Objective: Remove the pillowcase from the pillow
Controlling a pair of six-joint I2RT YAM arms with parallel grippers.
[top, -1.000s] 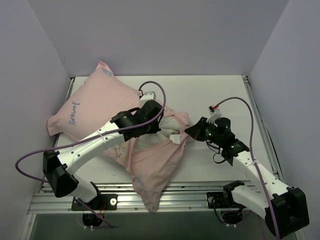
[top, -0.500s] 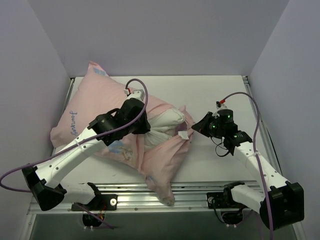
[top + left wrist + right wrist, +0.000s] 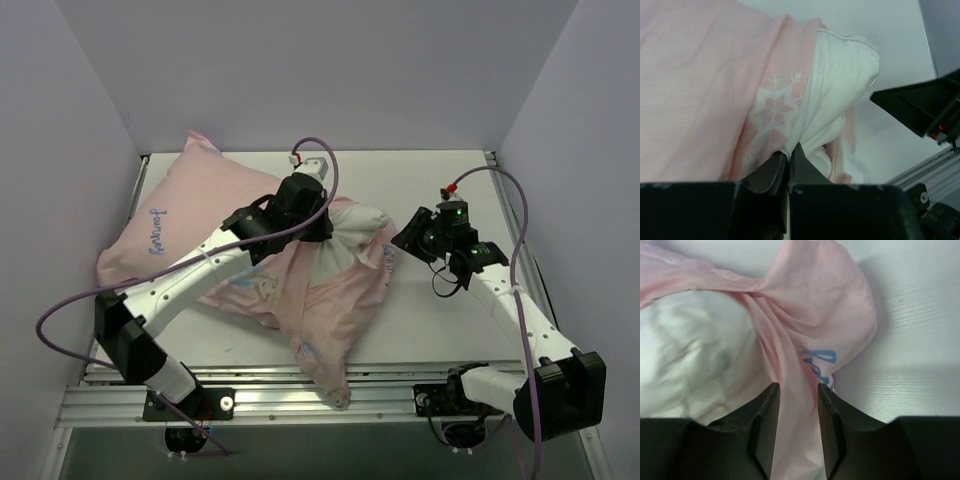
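Observation:
The pale pink pillowcase (image 3: 200, 215) lies across the left and middle of the table, and its lower corner hangs over the front edge. The white pillow (image 3: 352, 232) pokes out of its open right end. My left gripper (image 3: 322, 235) is shut on a pinch of the white pillow (image 3: 840, 65) beside the snowflake-printed pillowcase hem (image 3: 775, 102); its fingers meet in the left wrist view (image 3: 788, 150). My right gripper (image 3: 402, 238) is at the open end's right edge. In the right wrist view (image 3: 796, 390) a taut bunch of pink pillowcase (image 3: 815, 300) fills the gap between its jaws, with the pillow (image 3: 690, 350) to the left.
White table (image 3: 430, 180) is walled by pale panels at the back and both sides. An aluminium rail (image 3: 250, 385) runs along the front edge. The right arm's black wrist (image 3: 920, 105) shows close by in the left wrist view.
My left gripper has moved back and to the right with the pillow pinch. My right gripper has moved a little farther back. The pillowcase and pillow have shifted with them.

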